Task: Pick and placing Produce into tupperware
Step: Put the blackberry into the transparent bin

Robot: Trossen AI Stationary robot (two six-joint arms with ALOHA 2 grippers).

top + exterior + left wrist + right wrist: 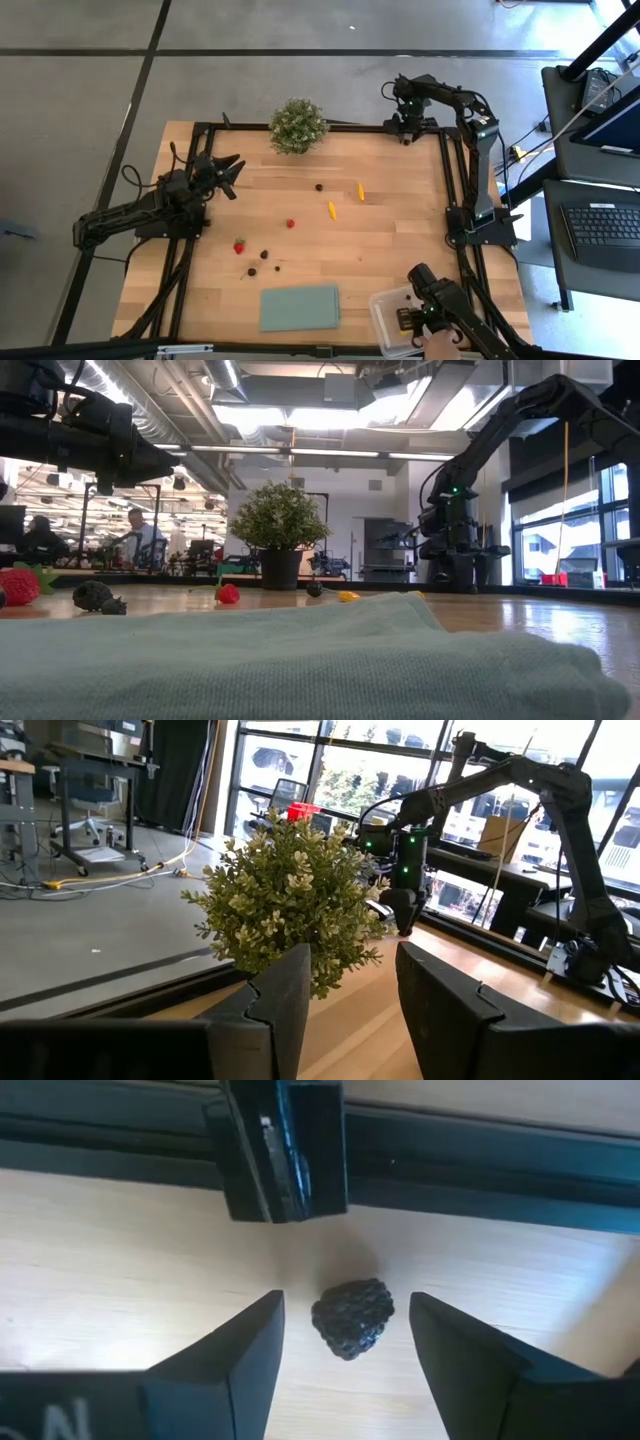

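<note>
Potted plant before left tool

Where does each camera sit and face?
High: overhead, straight down on the wooden table; left gripper and right gripper show.
Low: table height, across a pale-green flat sheet toward a bushy green potted plant.
Left wrist: past its own fingers, facing that plant.
Right wrist: down between its fingers onto a dark bumpy berry.
Shared: the plant.

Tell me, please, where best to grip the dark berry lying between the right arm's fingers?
Probably across the berry's broad upper half, coming straight down: it tapers to a point, so fingers lower could slip off. The open right gripper already flanks it.
</note>
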